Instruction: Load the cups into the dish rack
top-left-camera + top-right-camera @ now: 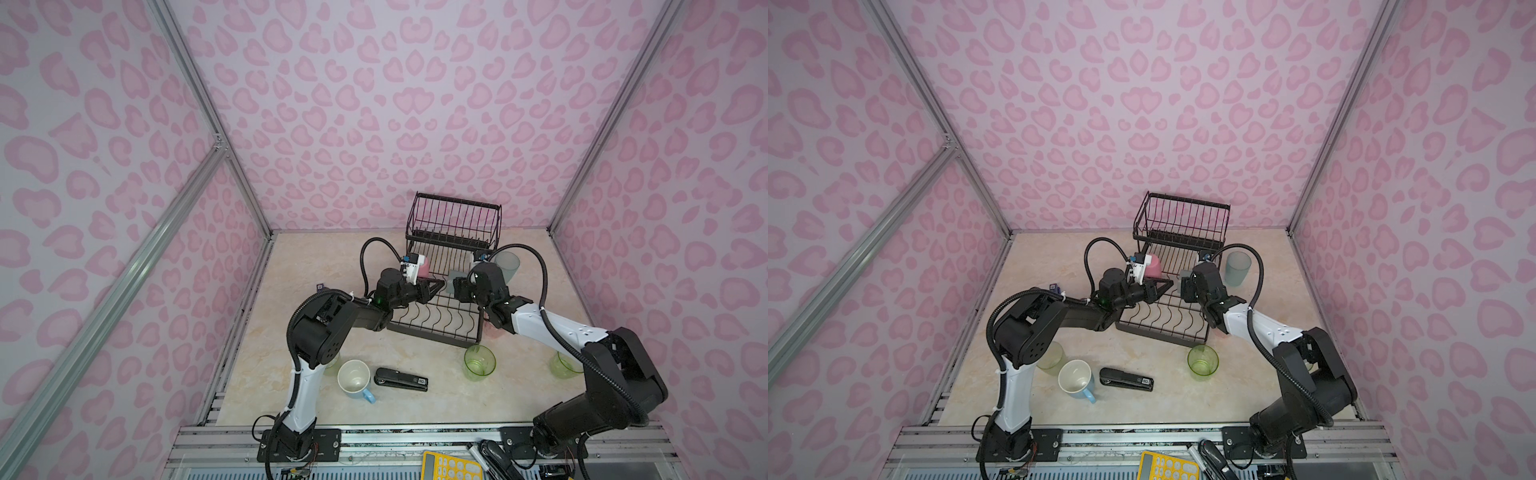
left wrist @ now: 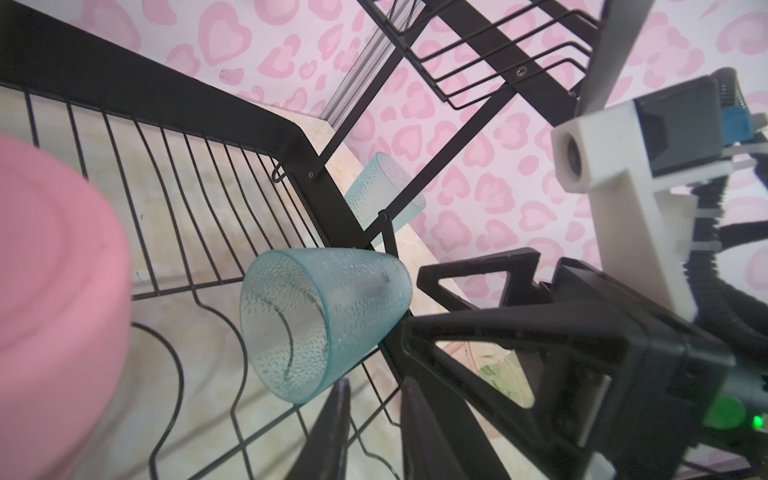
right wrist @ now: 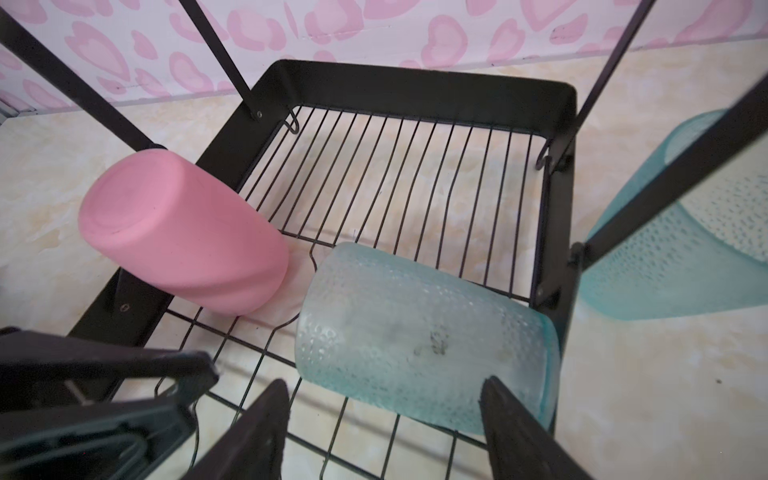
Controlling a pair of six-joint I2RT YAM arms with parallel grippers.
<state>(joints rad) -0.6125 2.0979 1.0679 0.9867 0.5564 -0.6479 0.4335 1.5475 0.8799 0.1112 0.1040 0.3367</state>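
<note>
the left arm [image 1: 316,332] rises from the near rail, folds at a high elbow and reaches forward and to the right, with its wrist low over the dish rack [image 1: 432,336]. the right arm [image 1: 552,328] comes in from the other side, its forearm sloping down to the rack's right edge. the two grippers nearly meet over the rack's lower tray [image 3: 415,99].

the left gripper [image 2: 375,382] has its jaws a narrow gap apart with nothing between them. the right gripper [image 3: 384,382] has its jaws spread wide, one finger on each side of a frosted cup [image 3: 415,332] that lies on its side at the tray's right. whether either pad presses the cup cannot be told. a pink cup [image 3: 183,232] lies tilted at the tray's left edge, base upward.

on the table [image 1: 415,407] a second frosted cup [image 1: 507,266] stands just right of the rack. a clear green cup [image 1: 480,361] stands by the rack's near right corner. a light-blue mug [image 1: 353,376] sits beside a black stapler [image 1: 401,379].

in both top views the wrists cover most of the two cups in the tray. a second green cup [image 1: 563,368] is half hidden behind the right arm, and a pale tumbler [image 1: 1052,357] is half hidden behind the left.
</note>
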